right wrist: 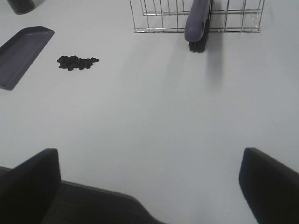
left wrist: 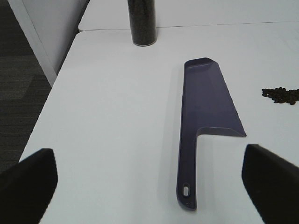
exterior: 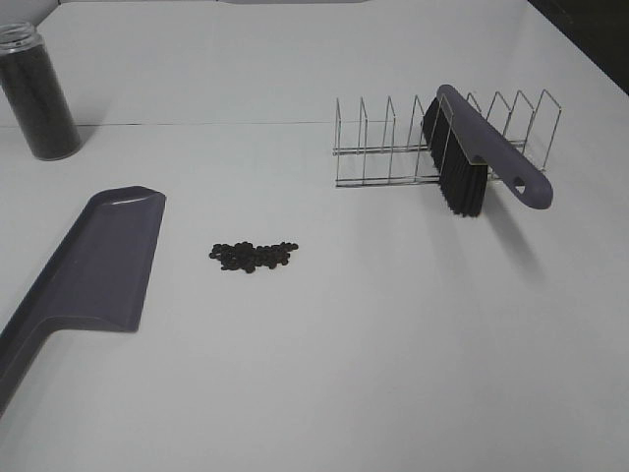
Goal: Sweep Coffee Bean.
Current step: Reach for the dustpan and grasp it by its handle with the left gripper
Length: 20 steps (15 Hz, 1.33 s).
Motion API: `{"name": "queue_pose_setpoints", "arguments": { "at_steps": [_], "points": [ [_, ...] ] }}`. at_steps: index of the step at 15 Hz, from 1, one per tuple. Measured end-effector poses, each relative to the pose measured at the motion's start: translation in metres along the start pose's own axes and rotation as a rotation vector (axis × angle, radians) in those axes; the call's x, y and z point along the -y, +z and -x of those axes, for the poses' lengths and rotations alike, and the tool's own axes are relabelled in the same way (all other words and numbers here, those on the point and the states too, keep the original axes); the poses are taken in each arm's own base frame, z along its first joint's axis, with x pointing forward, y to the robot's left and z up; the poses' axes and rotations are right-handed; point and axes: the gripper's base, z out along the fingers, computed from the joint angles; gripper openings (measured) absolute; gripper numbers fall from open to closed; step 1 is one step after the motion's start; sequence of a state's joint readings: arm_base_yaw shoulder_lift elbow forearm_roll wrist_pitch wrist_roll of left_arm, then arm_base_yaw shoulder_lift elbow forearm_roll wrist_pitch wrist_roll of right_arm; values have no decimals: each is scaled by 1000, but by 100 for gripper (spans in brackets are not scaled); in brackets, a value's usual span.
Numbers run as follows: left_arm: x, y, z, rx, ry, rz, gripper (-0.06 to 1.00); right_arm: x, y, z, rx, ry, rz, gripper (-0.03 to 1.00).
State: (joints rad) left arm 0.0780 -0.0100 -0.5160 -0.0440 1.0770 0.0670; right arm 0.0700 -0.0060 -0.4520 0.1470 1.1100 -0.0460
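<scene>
The coffee beans [exterior: 254,256] lie in a small dark cluster on the white table, also in the left wrist view [left wrist: 282,95] and the right wrist view [right wrist: 76,62]. A purple dustpan [exterior: 90,269] lies flat left of them [left wrist: 205,122] [right wrist: 21,55]. A purple brush [exterior: 475,155] with black bristles leans in a wire rack [exterior: 385,147] at the back right [right wrist: 199,24]. My left gripper [left wrist: 148,182] is open, hovering near the dustpan's handle end. My right gripper [right wrist: 149,179] is open over the table's front part, far from the brush. Neither gripper shows in the exterior view.
A tall clear jar of dark beans [exterior: 37,90] stands at the back left [left wrist: 142,22]. The table's left edge [left wrist: 51,88] drops to a dark floor. The wire rack [right wrist: 196,18] has several dividers.
</scene>
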Motion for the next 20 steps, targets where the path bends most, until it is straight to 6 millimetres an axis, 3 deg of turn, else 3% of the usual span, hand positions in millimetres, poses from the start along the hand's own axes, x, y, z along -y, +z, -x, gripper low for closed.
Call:
{"name": "queue_pose_setpoints", "arguments": {
  "at_steps": [20],
  "points": [
    [0, 0, 0, 0, 0, 0, 99, 0, 0, 0, 0, 0, 0, 98]
  ]
}}
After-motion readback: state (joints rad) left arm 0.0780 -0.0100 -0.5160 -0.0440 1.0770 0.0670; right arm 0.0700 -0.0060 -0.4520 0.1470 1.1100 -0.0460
